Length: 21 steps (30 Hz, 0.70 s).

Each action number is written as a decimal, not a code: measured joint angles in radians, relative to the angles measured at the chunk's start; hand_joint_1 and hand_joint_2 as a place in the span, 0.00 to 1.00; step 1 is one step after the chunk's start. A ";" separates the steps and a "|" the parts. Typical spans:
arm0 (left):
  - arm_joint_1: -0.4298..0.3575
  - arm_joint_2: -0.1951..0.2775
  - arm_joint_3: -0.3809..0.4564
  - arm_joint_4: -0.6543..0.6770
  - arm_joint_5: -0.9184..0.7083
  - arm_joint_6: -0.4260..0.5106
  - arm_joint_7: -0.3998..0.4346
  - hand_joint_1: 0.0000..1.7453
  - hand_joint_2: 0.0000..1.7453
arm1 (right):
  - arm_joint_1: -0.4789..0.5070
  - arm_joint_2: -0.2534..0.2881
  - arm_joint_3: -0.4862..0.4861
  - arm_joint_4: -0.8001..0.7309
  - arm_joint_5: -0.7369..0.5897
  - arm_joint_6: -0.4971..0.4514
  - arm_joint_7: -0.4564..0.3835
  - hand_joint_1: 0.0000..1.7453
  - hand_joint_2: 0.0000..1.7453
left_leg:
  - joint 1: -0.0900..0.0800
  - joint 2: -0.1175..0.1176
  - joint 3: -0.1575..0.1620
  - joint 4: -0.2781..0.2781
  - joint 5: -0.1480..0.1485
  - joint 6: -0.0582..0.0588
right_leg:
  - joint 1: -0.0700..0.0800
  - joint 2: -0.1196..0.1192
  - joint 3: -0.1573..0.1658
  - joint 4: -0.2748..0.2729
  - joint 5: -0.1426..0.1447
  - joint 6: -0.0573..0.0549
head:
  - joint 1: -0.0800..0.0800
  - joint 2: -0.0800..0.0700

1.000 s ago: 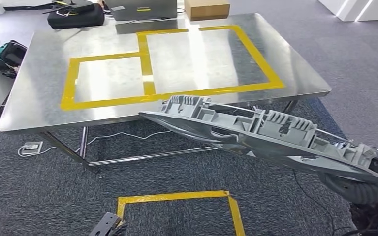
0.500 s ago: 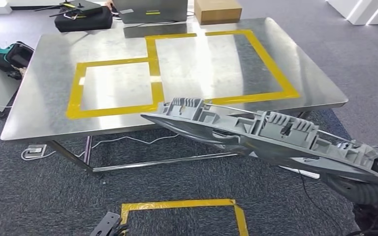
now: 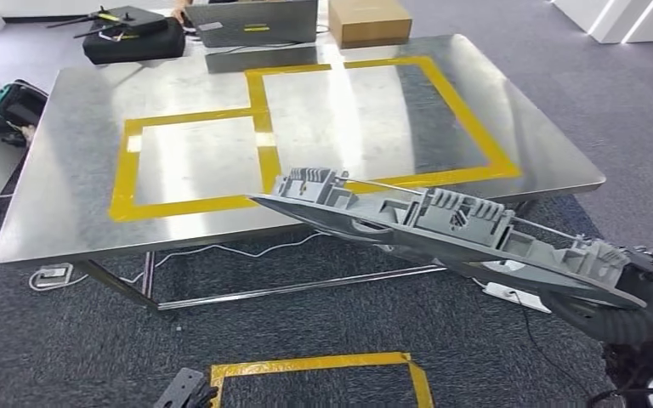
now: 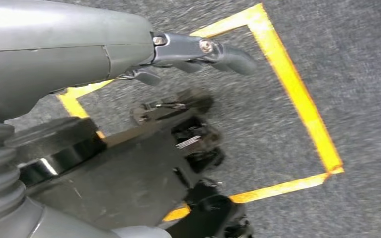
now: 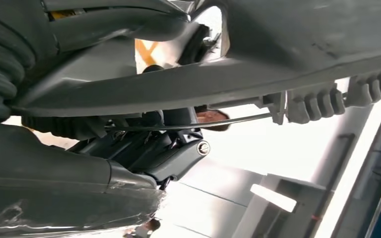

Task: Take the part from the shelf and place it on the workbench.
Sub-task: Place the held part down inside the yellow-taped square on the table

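Part, long and grey, is in the air in front of the worktop, with its far tip just over the near edge. My right robot hand grips its near end from below; the right wrist view shows the fingers under the part. The left wrist view shows my left robot hand hanging over the carpet with yellow tape, holding nothing, fingers apart.
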<state>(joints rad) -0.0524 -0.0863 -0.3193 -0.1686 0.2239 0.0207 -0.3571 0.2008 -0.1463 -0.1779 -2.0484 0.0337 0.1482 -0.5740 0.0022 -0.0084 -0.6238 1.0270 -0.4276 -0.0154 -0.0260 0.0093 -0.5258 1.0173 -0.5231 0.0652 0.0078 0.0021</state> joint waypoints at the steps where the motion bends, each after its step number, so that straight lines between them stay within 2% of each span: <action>1: 0.001 0.001 0.000 0.000 0.000 0.000 0.000 0.00 1.00 | 0.002 -0.005 -0.001 0.000 0.013 -0.009 0.002 1.00 1.00 | 0.001 -0.001 0.003 -0.004 -0.006 0.009 | 0.000 -0.001 0.002 -0.005 -0.002 0.005 | 0.001 0.000; 3: 0.003 0.002 0.000 0.000 -0.001 -0.001 -0.001 0.00 1.00 | 0.004 -0.020 -0.006 0.000 0.044 -0.033 0.008 1.00 1.00 | 0.003 -0.002 0.013 -0.007 -0.012 0.023 | -0.001 -0.002 0.004 0.009 -0.016 0.013 | 0.007 0.000; 4: 0.003 0.002 0.000 0.000 -0.002 -0.002 -0.001 0.00 1.00 | 0.004 -0.028 -0.011 0.001 0.058 -0.047 0.011 1.00 1.00 | 0.003 -0.003 0.019 -0.008 -0.016 0.030 | -0.001 -0.003 -0.013 0.046 -0.035 0.016 | 0.009 0.000; 5: 0.003 0.002 0.000 0.000 -0.003 -0.003 -0.001 0.00 1.00 | 0.004 -0.036 -0.018 0.003 0.073 -0.061 0.015 1.00 1.00 | 0.002 -0.003 0.023 -0.009 -0.020 0.036 | 0.001 -0.003 -0.045 0.108 -0.061 0.016 | 0.012 0.000; 7: 0.003 0.003 0.000 0.000 -0.005 -0.005 0.000 0.00 1.00 | 0.004 -0.054 -0.036 0.013 0.103 -0.089 0.024 1.00 1.00 | -0.002 -0.003 0.032 -0.008 -0.030 0.045 | 0.005 -0.003 -0.136 0.252 -0.106 0.013 | 0.015 0.000; 8: 0.004 0.003 0.000 0.000 -0.007 -0.006 0.000 0.00 1.00 | 0.005 -0.062 -0.047 0.021 0.124 -0.105 0.029 1.00 1.00 | -0.005 -0.004 0.040 -0.008 -0.037 0.048 | 0.008 -0.003 -0.171 0.293 -0.106 0.010 | 0.015 0.000; 9: 0.005 0.004 0.000 0.000 -0.009 -0.007 0.001 0.00 1.00 | 0.004 -0.072 -0.058 0.030 0.151 -0.124 0.036 1.00 1.00 | -0.007 -0.005 0.049 -0.008 -0.044 0.049 | 0.010 -0.003 -0.186 0.296 -0.082 0.007 | 0.016 0.000; 10: 0.005 0.004 -0.001 0.000 -0.011 -0.007 0.002 0.00 1.00 | 0.004 -0.082 -0.069 0.039 0.185 -0.146 0.043 1.00 1.00 | -0.009 -0.007 0.061 -0.008 -0.052 0.050 | 0.012 -0.003 -0.181 0.257 -0.039 0.003 | 0.016 0.000; 11: 0.005 0.004 -0.001 0.000 -0.013 -0.007 0.003 0.00 1.00 | 0.005 -0.094 -0.081 0.048 0.230 -0.176 0.051 1.00 1.00 | -0.010 -0.008 0.073 -0.008 -0.061 0.050 | 0.014 -0.003 -0.161 0.188 0.014 -0.002 | 0.016 0.000; 12: 0.004 0.004 -0.002 0.000 -0.015 -0.007 0.004 0.00 1.00 | 0.005 -0.108 -0.094 0.058 0.279 -0.209 0.057 1.00 1.00 | -0.012 -0.010 0.082 -0.008 -0.069 0.048 | 0.017 -0.003 -0.136 0.123 0.053 -0.006 | 0.015 0.000; 13: 0.002 0.004 -0.002 0.000 -0.018 -0.006 0.005 0.00 1.00 | 0.005 -0.122 -0.108 0.068 0.326 -0.243 0.064 1.00 1.00 | -0.015 -0.012 0.087 -0.007 -0.075 0.045 | 0.019 -0.003 -0.115 0.071 0.077 -0.010 | 0.014 0.000; 14: 0.001 0.004 -0.003 0.000 -0.021 -0.005 0.007 0.00 1.00 | 0.007 -0.136 -0.124 0.078 0.366 -0.274 0.069 1.00 1.00 | -0.016 -0.013 0.087 -0.007 -0.079 0.042 | 0.021 -0.003 -0.104 0.043 0.085 -0.012 | 0.014 0.000; 16: 0.000 0.005 -0.004 0.000 -0.028 -0.005 0.011 0.00 1.00 | 0.010 -0.163 -0.156 0.096 0.411 -0.311 0.077 1.00 1.00 | -0.017 -0.015 0.085 -0.009 -0.081 0.035 | 0.022 -0.001 -0.101 0.033 0.077 -0.018 | 0.013 0.000; 18: -0.001 0.007 -0.008 0.000 -0.033 -0.006 0.015 0.00 1.00 | 0.008 -0.186 -0.180 0.109 0.424 -0.323 0.081 1.00 1.00 | -0.017 -0.011 0.081 0.003 -0.091 0.025 | 0.018 0.001 -0.095 0.026 0.075 -0.026 | 0.011 0.000; 19: -0.003 0.008 -0.011 0.000 -0.034 -0.006 0.017 0.00 1.00 | 0.005 -0.196 -0.187 0.115 0.426 -0.326 0.082 1.00 1.00 | -0.017 -0.009 0.066 0.033 -0.105 0.017 | 0.014 0.001 -0.089 0.022 0.073 -0.031 | 0.010 0.000; 20: -0.006 0.008 -0.015 0.000 -0.034 -0.006 0.019 0.00 1.00 | 0.001 -0.205 -0.192 0.120 0.428 -0.327 0.083 1.00 1.00 | -0.016 -0.006 0.038 0.083 -0.125 0.010 | 0.012 0.001 -0.083 0.018 0.070 -0.036 | 0.008 0.000; 21: -0.007 0.008 -0.017 0.000 -0.034 -0.005 0.020 0.00 1.00 | -0.004 -0.213 -0.195 0.125 0.430 -0.328 0.084 1.00 1.00 | -0.014 -0.005 -0.003 0.149 -0.146 0.005 | 0.011 0.000 -0.078 0.017 0.066 -0.039 | 0.007 0.000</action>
<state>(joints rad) -0.0597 -0.0779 -0.3366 -0.1690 0.1901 0.0153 -0.3374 0.1971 -0.3591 -0.3728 -1.9237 0.4635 -0.1800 -0.4905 -0.0114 -0.0135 -0.6269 1.1757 -0.5736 -0.0103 -0.0152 0.0094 -0.6034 1.0344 -0.4574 0.0260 0.0145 0.0020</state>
